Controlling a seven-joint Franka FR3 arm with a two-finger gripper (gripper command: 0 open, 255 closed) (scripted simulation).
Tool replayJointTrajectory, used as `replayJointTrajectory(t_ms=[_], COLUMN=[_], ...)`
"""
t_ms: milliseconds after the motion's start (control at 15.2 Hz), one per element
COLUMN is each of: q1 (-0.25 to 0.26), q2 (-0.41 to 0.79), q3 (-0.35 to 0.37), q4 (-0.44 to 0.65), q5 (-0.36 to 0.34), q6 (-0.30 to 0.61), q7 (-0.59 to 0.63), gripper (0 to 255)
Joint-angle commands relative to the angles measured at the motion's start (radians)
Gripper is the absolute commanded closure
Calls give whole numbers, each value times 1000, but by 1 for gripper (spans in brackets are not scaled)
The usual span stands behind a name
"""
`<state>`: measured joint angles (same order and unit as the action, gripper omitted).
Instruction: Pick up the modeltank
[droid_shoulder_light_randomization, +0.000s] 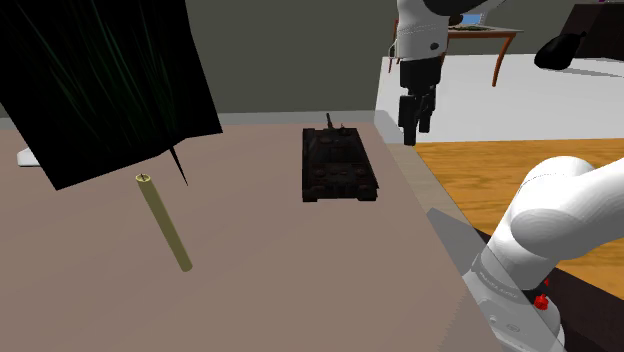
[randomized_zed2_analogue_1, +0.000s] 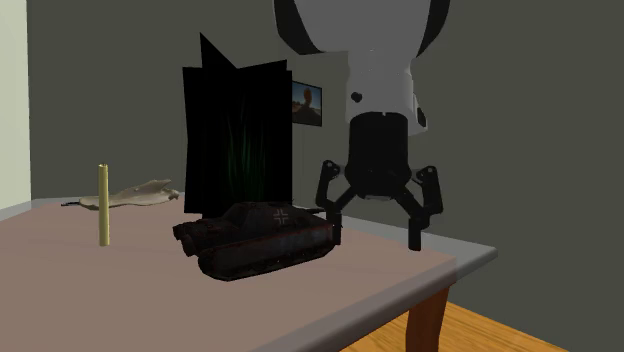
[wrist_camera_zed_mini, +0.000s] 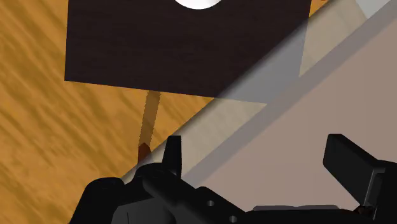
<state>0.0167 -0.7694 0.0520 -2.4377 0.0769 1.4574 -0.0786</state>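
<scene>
Your hand (droid_shoulder_light_randomization: 417, 135) hangs with its two black fingers spread wide and nothing between them. You can see this in the second exterior view (randomized_zed2_analogue_1: 371, 228) and in the wrist view (wrist_camera_zed_mini: 254, 149). The model tank (droid_shoulder_light_randomization: 338, 165) is dark, nearly black, and sits upright on its tracks on the brownish surface (droid_shoulder_light_randomization: 260, 270), close to the edge nearest the hand. In the second exterior view the tank (randomized_zed2_analogue_1: 262, 238) shows a small cross on its turret, and the hand points down just beside it on that view's right, not touching it. In the wrist view the surface's edge (wrist_camera_zed_mini: 267, 108) runs slantwise past the tip of your left finger, with the wooden floor (wrist_camera_zed_mini: 51, 127) on the far side of it. A pale olive rod (droid_shoulder_light_randomization: 165, 222) stands upright on the surface, well apart from the tank. Behind both rises a black plant shape (randomized_zed2_analogue_1: 235, 140) with faint green streaks.
</scene>
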Motion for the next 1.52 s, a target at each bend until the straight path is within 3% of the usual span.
replayJointTrajectory(t_ms=[0,528,1056,1452], q1=[0,-89,-185,-185], q2=[0,203,440,439], q3=[0,156,267,273], q4=[0,219,496,431], q5=[0,146,168,172], q6=[0,57,111,178], q7=[0,473,937,943], gripper=[0,0,0,0])
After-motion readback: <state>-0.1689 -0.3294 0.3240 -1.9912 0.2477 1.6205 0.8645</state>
